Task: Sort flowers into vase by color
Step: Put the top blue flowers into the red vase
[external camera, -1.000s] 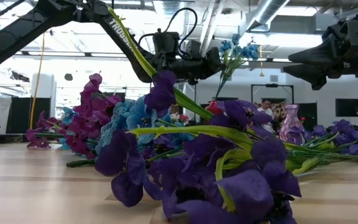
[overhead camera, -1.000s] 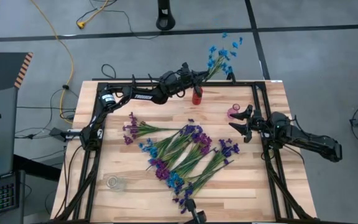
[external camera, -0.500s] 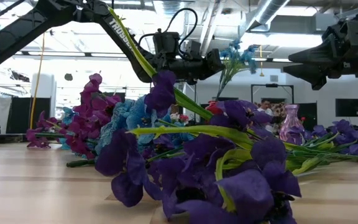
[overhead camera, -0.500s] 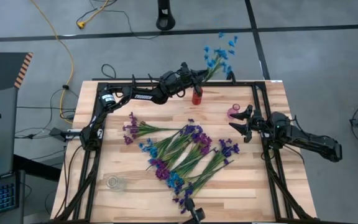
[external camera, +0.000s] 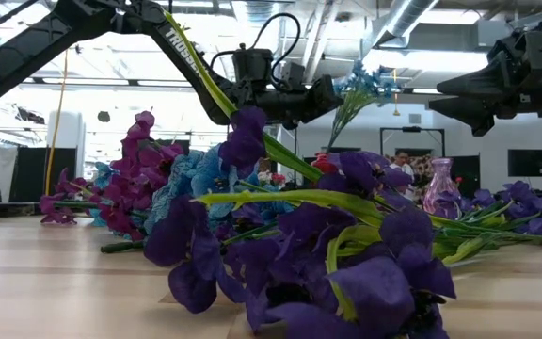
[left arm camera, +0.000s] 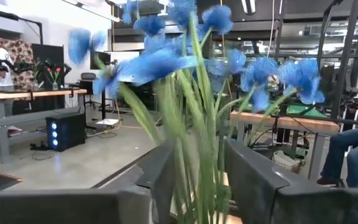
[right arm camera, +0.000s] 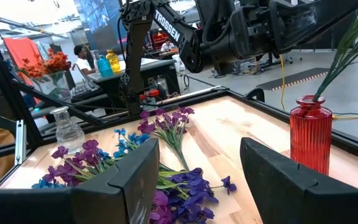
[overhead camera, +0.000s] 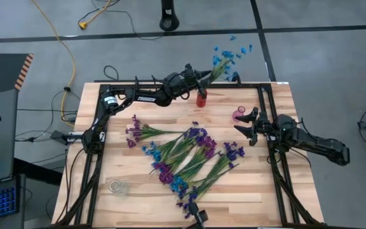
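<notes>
A bunch of blue flowers stands with its stems in the red vase at the table's far edge, the blossoms leaning out past that edge. My left gripper is open just above the vase, one finger on each side of the green stems; whether a finger still touches them I cannot tell. Loose blue, magenta and violet flowers lie across the middle of the table. My right gripper waits open at the table's right, beside the pink vase.
A clear glass vase stands near the table's front left corner. One magenta-headed bunch lies apart at the left of the pile. Black frame rails run along the table's sides. People sit and stand in the room beyond.
My left gripper has stayed in place above the red vase and its fingers have parted around the stems. The blue bunch's blossom heads have tipped to the right and a little down, while the stem ends have stayed in the vase.
</notes>
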